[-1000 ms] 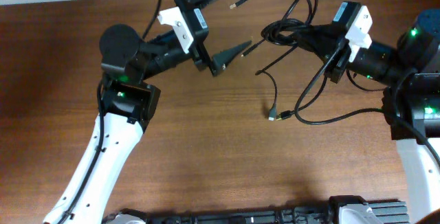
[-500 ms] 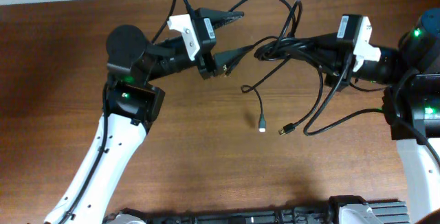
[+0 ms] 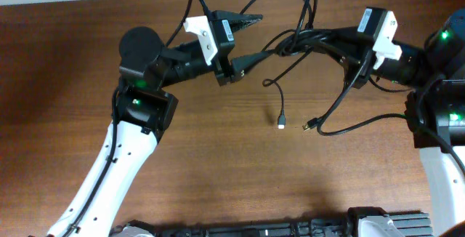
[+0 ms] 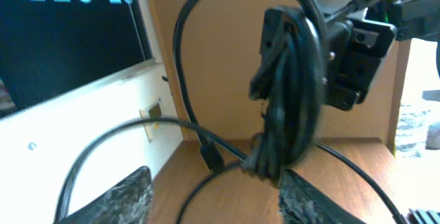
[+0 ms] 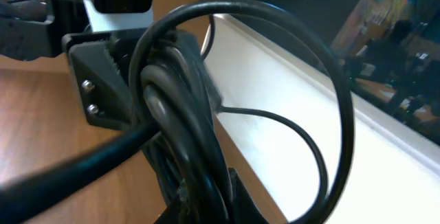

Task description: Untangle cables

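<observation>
Cables (image 3: 298, 41) sit bunched, clamped in the right gripper (image 3: 325, 41); the left gripper (image 3: 263, 34) hovers just beside them, jaws apart. Separating step, I'd say: next, pinch one strand, draw it clear.

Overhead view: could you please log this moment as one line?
right tool: shut on cables | left tool: open, cables in its gap | two plug ends: free, apart

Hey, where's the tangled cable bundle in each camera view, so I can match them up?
Overhead: cable bundle in the upper middle, right of centre.
Left wrist: cable bundle right of centre, a dark hanging clump.
Right wrist: cable bundle left of centre, close up.
Shared landmark: the wooden table.
</observation>
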Robot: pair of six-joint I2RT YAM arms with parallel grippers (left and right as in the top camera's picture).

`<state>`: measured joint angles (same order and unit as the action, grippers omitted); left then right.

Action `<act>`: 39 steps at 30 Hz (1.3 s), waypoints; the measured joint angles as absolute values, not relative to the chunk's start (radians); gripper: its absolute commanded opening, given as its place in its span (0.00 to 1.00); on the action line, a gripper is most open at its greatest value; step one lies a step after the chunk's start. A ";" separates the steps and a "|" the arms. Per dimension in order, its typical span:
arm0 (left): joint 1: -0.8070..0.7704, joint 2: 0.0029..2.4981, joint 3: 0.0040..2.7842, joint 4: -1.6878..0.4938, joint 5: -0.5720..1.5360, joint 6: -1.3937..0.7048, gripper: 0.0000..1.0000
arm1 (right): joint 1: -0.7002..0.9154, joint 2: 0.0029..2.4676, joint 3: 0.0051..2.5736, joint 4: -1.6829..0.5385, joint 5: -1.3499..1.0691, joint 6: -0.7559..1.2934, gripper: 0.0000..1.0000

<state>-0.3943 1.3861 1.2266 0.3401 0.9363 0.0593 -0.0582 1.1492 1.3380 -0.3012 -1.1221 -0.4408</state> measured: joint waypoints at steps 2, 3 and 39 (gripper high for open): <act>-0.394 1.386 1.227 0.328 0.957 0.059 0.57 | -0.058 1.149 1.338 -0.283 -1.116 -0.441 0.04; -0.394 1.386 1.227 0.329 0.965 0.059 0.56 | -0.058 1.149 1.338 -0.282 -1.115 -0.441 0.04; -0.518 1.380 1.229 0.255 0.654 -0.038 0.00 | -0.067 1.167 1.338 -0.282 -1.254 -0.444 0.04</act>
